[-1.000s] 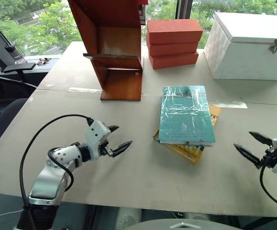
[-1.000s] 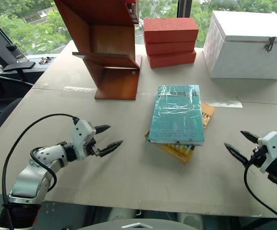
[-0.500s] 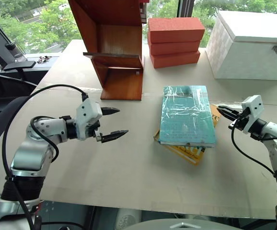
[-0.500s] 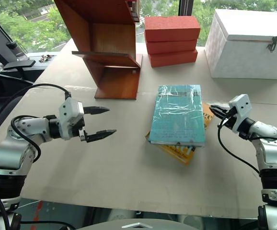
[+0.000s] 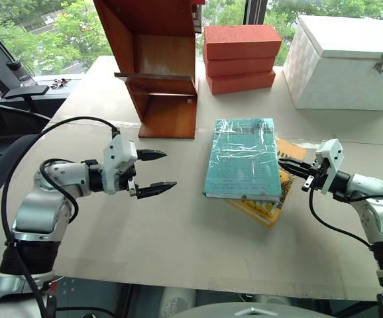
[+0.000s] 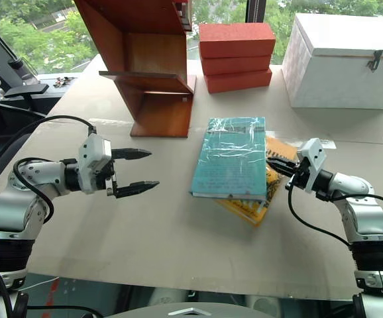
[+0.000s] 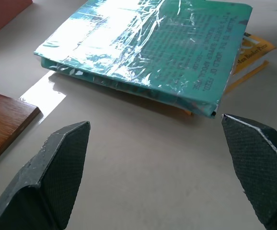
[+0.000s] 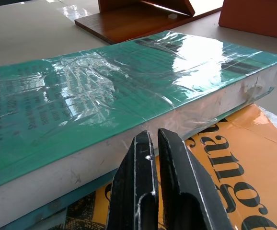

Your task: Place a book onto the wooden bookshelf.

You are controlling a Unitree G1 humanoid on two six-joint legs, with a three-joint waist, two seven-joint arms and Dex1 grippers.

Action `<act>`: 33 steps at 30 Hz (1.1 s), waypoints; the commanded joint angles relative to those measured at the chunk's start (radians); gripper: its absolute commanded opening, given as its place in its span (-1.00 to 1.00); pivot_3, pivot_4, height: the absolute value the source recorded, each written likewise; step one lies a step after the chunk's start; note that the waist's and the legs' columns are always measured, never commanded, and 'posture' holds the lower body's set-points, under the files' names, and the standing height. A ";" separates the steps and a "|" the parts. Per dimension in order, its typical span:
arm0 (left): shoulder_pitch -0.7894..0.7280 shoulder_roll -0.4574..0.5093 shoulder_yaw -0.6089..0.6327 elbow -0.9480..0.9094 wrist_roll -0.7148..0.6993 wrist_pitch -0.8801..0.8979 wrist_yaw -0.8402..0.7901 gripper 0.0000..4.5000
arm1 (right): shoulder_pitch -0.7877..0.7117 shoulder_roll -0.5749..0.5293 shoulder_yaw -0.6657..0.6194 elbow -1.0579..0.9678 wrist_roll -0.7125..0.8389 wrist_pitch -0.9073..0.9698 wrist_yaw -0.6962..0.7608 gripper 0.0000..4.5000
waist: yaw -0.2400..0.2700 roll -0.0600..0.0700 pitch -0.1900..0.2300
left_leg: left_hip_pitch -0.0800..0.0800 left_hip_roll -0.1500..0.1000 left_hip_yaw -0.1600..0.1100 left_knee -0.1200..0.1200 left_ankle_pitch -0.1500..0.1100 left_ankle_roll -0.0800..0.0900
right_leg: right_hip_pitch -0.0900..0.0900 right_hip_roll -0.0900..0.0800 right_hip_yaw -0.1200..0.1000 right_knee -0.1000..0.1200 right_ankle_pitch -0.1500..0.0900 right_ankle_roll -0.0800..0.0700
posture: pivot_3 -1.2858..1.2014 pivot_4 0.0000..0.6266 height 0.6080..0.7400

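Note:
The book (image 5: pixel 241 159), teal-green in shiny wrap, lies flat on the table, skewed across a yellow-orange book (image 5: pixel 271 199) beneath it. My right gripper (image 5: pixel 285 165) is shut, and its tips press against the book's white page edge (image 8: pixel 129 139) on the right side. My left gripper (image 5: pixel 162 172) hovers open to the left of the book, with a strip of bare table between them and nothing between its fingers (image 7: pixel 64 158). The wooden bookshelf (image 5: pixel 158 66) stands at the back, left of centre, its base board to the left of the book's far left corner.
Stacked red-orange bricks (image 5: pixel 241 58) sit to the right of the bookshelf. A white box (image 5: pixel 347 63) stands at the back right. A beige table (image 5: pixel 191 245) carries all of it, with bare surface in front of the books.
My right gripper shut and swung left to the book's right edge. The book slid left and turned, uncovering more of the yellow-orange book. My left gripper rose a little early on.

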 commanded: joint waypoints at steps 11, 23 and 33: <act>-0.043 -0.031 0.004 0.051 -0.047 0.032 -0.013 1.00 | 0.068 -0.054 -0.102 -0.073 0.020 -0.042 -0.014 -0.98 | 0.005 0.000 0.000 | 0.000 0.000 0.000 0.000 0.000 0.000 | 0.000 0.000 0.000 0.000 0.000 0.000 | 0.03 -0.52 1.00; -0.254 -0.227 -0.254 0.269 0.059 0.329 0.119 1.00 | 0.387 -0.246 -0.455 -0.414 0.338 0.198 0.099 -0.43 | 0.002 -0.001 0.000 | 0.000 -0.001 -0.002 0.001 0.000 0.000 | 0.002 0.001 0.000 0.000 0.002 0.004 | 0.03 -0.52 1.00; -0.483 -0.416 -0.176 0.590 -0.081 0.796 0.175 1.00 | 0.541 -0.275 -0.627 -0.564 0.491 0.302 0.103 0.97 | 0.000 -0.001 0.000 | 0.000 -0.001 -0.006 0.010 0.000 0.000 | 0.006 0.003 0.001 0.001 -0.003 0.004 | 0.03 -0.52 1.00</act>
